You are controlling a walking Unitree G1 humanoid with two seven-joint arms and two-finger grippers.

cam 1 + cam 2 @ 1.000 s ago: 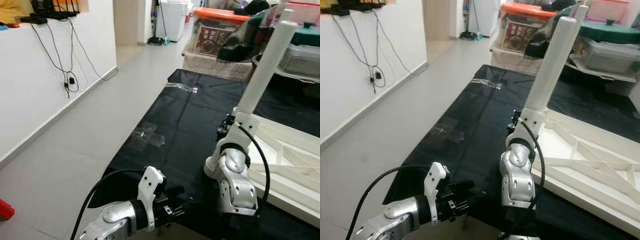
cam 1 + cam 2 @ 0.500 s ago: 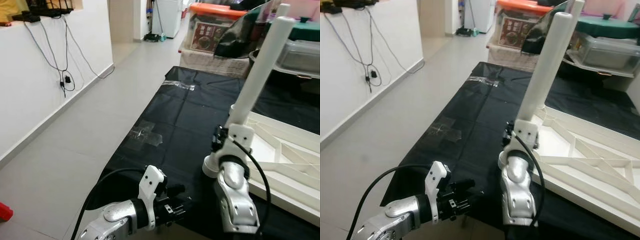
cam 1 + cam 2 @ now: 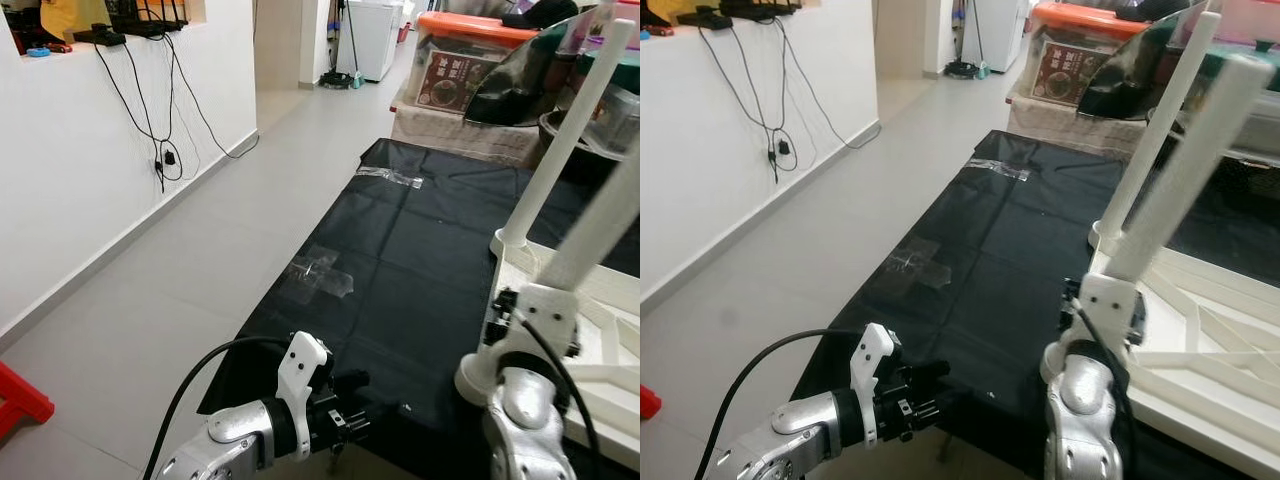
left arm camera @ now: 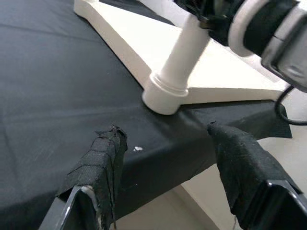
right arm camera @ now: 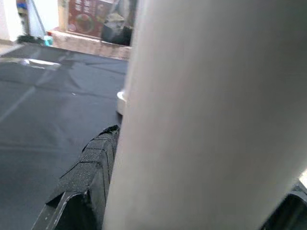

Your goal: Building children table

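Note:
A white children's table top [image 3: 1225,335] lies upside down on a black sheet [image 3: 420,270]. One white leg [image 3: 565,140] stands upright at its far corner. A second white leg [image 3: 1185,165] leans over the near corner, and my right gripper [image 3: 1080,305] is shut on its lower part. In the left wrist view that leg's foot [image 4: 165,93] sits in the corner socket. The leg [image 5: 206,115] looms large in the right wrist view beside one black finger [image 5: 88,167]. My left gripper [image 3: 355,400] hangs open at the sheet's near edge, fingertips [image 4: 112,139] apart and holding nothing.
A white wall [image 3: 90,170] with dangling cables [image 3: 165,150] runs along the left, with grey floor tiles [image 3: 180,270] between it and the sheet. Storage boxes, one with an orange lid [image 3: 480,25], stand at the back. Tape patches [image 3: 320,272] mark the sheet. A red object [image 3: 20,400] sits low left.
The camera has swung left, so the table and right arm now sit further right. The held leg leans more to the right. The left gripper keeps its place.

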